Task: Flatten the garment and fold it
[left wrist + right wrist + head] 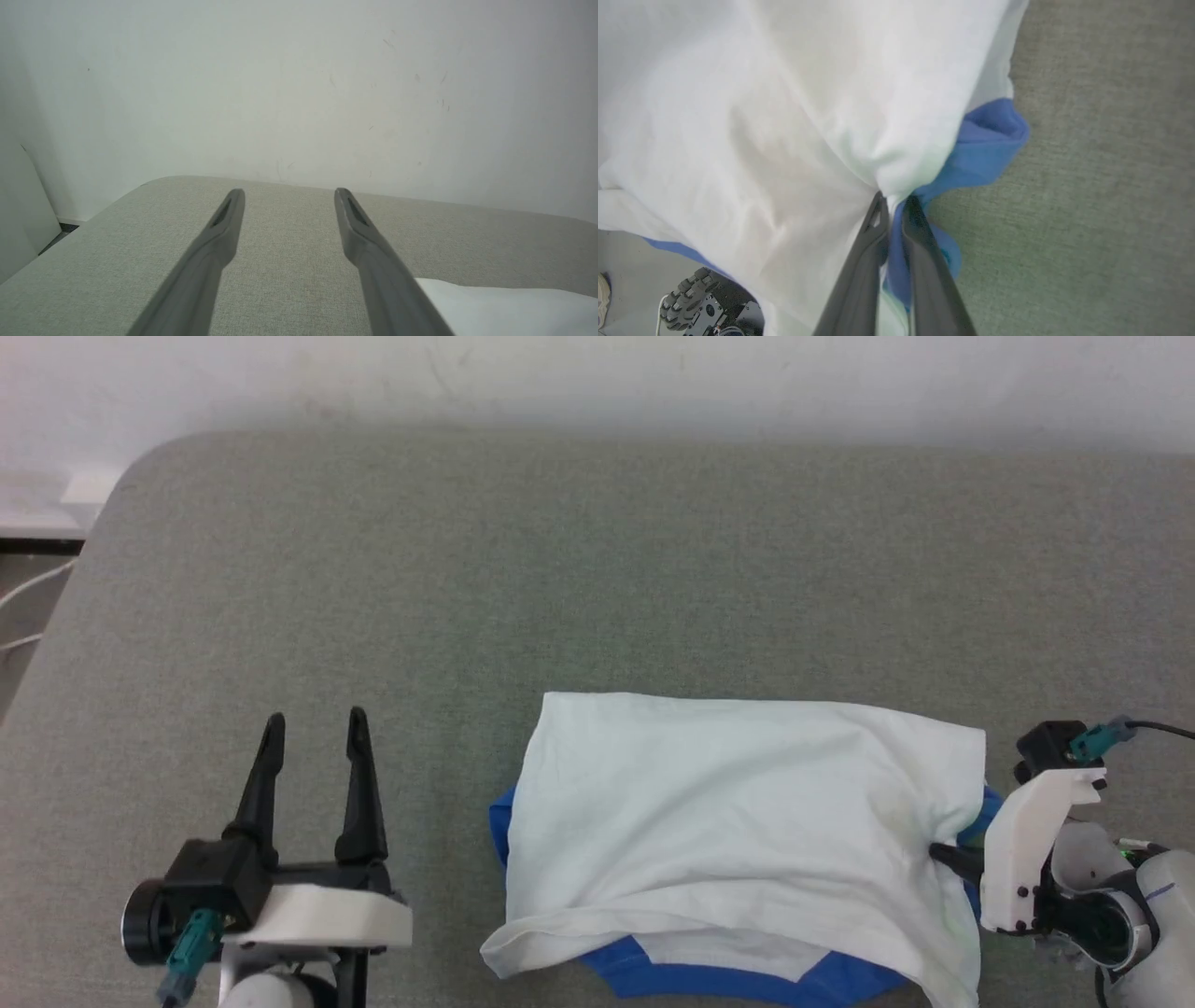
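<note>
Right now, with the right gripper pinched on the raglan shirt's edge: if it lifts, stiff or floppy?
Likely floppy: the raglan shirt puckers toward the right gripper, so it should drape, not hold shape. Probably light: thin, wrinkled cloth. The layers and blue sleeve may shift apart, as the grey woven surface could drag.

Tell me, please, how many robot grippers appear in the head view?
2. The left gripper stands open at the lower left, clear of the raglan shirt; the right gripper, at the right edge, is shut on its right side.
</note>
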{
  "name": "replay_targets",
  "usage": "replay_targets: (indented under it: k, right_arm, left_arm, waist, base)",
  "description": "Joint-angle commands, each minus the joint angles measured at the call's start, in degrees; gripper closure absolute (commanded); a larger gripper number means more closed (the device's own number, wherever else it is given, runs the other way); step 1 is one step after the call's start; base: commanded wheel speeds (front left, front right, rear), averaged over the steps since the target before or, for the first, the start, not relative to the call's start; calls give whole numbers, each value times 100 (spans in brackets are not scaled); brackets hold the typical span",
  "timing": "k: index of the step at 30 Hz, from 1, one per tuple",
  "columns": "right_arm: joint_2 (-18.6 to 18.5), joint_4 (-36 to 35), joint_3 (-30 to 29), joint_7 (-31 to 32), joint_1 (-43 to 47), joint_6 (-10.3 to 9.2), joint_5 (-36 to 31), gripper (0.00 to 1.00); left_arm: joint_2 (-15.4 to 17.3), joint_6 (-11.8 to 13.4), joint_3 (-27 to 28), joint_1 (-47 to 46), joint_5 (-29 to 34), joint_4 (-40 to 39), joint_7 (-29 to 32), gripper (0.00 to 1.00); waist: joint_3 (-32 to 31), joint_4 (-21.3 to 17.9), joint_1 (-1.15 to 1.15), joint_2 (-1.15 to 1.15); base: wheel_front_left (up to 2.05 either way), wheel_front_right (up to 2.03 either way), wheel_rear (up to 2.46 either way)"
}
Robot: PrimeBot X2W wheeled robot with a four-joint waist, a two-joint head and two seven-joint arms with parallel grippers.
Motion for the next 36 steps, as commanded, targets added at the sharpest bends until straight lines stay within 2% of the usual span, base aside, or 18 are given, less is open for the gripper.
replay_targets:
  k: [1, 8, 15, 18, 22, 26, 31, 36]
  right_arm:
    - [9, -7, 27, -78, -25, -3, 23, 100]
    - [-288, 25, -226, -280, -131, -3, -101, 100]
    - [-735, 200, -1056, -323, 6, -3, -343, 100]
    - [-776, 121, -1348, -272, 97, -3, -483, 100]
    - [-523, -283, -1437, -40, 157, -3, -542, 100]
    - [-118, -954, -1221, 206, 230, -3, -413, 100]
    - [313, -1668, -678, 542, 354, -3, -190, 100]
    - [878, -1827, -124, 562, 306, -3, 23, 100]
  left_arm:
    - [-23, -60, 47, 93, 39, 45, -27, 0]
    - [-25, -82, 101, 291, 79, 123, -27, 0]
    - [-28, -79, -7, 259, 119, 149, -27, 0]
    - [-28, -87, -43, 250, 110, 181, -27, 0]
    - [-29, -77, -66, 251, 90, 211, -27, 0]
    - [-29, -49, -102, 254, 51, 247, -27, 0]
    - [-30, -61, -163, 235, 65, 293, -27, 0]
    - [-30, -92, -168, 166, 51, 341, -27, 0]
  waist:
    - [-168, -58, -1, 0]
    - [-317, -217, -1, 0]
    - [-339, -308, -1, 0]
    - [-353, -353, -1, 0]
    - [-381, -423, -1, 0]
    - [-444, -461, -1, 0]
    - [-507, -462, -1, 0]
    - [-511, -418, -1, 0]
  base:
    - [0, 0, 0]
    - [0, 0, 0]
    - [0, 0, 0]
    - [0, 0, 0]
    - [0, 0, 0]
    - [0, 0, 0]
    - [0, 0, 0]
    - [0, 0, 0]
